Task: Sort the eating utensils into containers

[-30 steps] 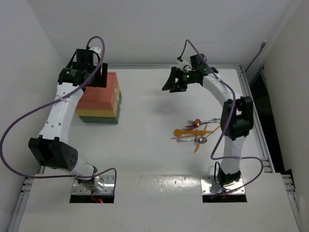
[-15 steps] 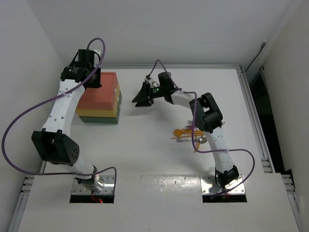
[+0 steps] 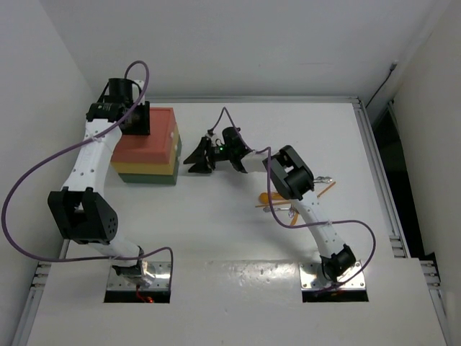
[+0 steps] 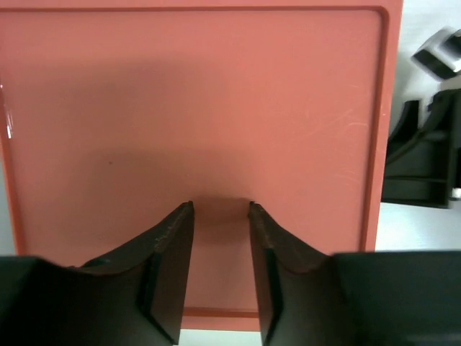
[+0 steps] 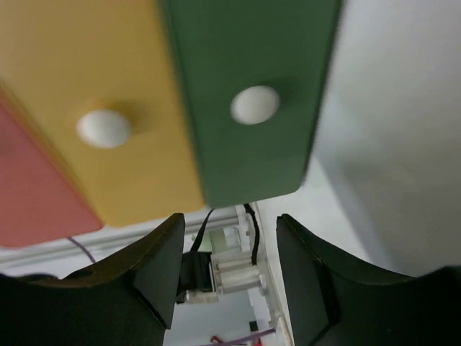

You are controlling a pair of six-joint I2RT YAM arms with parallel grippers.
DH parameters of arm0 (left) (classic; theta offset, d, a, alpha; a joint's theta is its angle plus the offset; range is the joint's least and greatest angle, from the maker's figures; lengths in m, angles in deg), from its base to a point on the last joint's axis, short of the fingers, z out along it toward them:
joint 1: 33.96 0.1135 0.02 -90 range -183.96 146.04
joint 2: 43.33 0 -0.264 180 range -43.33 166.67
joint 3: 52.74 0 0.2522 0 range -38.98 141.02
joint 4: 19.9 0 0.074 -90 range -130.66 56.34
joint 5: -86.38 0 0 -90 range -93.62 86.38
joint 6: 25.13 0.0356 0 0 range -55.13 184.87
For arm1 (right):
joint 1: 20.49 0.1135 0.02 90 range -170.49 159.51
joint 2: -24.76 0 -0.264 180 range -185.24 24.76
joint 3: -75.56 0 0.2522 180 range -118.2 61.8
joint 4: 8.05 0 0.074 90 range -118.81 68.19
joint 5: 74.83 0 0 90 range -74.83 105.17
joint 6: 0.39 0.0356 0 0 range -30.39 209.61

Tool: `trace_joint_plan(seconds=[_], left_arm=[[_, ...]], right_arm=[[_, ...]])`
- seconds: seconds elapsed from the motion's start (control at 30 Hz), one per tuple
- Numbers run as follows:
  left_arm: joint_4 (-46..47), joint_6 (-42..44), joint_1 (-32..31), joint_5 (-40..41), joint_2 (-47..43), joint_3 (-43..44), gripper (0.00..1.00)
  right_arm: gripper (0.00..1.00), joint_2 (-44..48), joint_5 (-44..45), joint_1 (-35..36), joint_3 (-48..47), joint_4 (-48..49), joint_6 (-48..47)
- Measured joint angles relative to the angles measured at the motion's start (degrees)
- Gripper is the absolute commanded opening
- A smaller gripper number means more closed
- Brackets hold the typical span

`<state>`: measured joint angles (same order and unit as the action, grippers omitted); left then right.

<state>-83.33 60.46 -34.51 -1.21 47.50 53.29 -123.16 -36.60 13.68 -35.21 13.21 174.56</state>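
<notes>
The containers are one stacked drawer block [image 3: 150, 148] at the far left, red-orange on top, yellow in the middle, dark green at the bottom. My left gripper [image 3: 138, 120] is open and empty over the red top [image 4: 202, 108], fingertips close to its surface. My right gripper [image 3: 194, 158] is open and empty, just right of the block and facing the drawer fronts. The right wrist view shows the yellow drawer's white knob [image 5: 104, 128] and the green drawer's white knob [image 5: 255, 104] ahead of the jaws. The eating utensils [image 3: 268, 199] lie mid-right, mostly hidden under my right arm.
An orange utensil [image 3: 325, 189] sticks out to the right of my right arm. White walls close in the table at the left and back. A raised rail [image 3: 378, 158] runs along the right edge. My right gripper's black body [image 4: 421, 162] shows beside the block in the left wrist view.
My right gripper has moved left from the back middle of the table to just in front of the drawer block. My left gripper has come down slightly over the red top.
</notes>
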Motion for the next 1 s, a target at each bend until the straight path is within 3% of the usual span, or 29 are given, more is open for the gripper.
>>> trace_joint_plan(seconds=[0.47, 0.67, 1.0], left_arm=[[2.29, 0.70, 1.42, -1.90, -1.55, -2.36, 0.52], [3.10, 0.72, 1.46, -2.08, -2.08, -3.21, 0.52], [3.56, 0.74, 1.46, -2.16, -2.25, -3.63, 0.52]], right_arm=[[0.48, -8.15, 6.69, 2.54, -7.10, 6.84, 8.31], [0.42, -9.09, 9.27, 2.99, -7.69, 8.35, 9.46], [0.41, -10.47, 9.99, 2.84, -8.68, 10.25, 9.68]])
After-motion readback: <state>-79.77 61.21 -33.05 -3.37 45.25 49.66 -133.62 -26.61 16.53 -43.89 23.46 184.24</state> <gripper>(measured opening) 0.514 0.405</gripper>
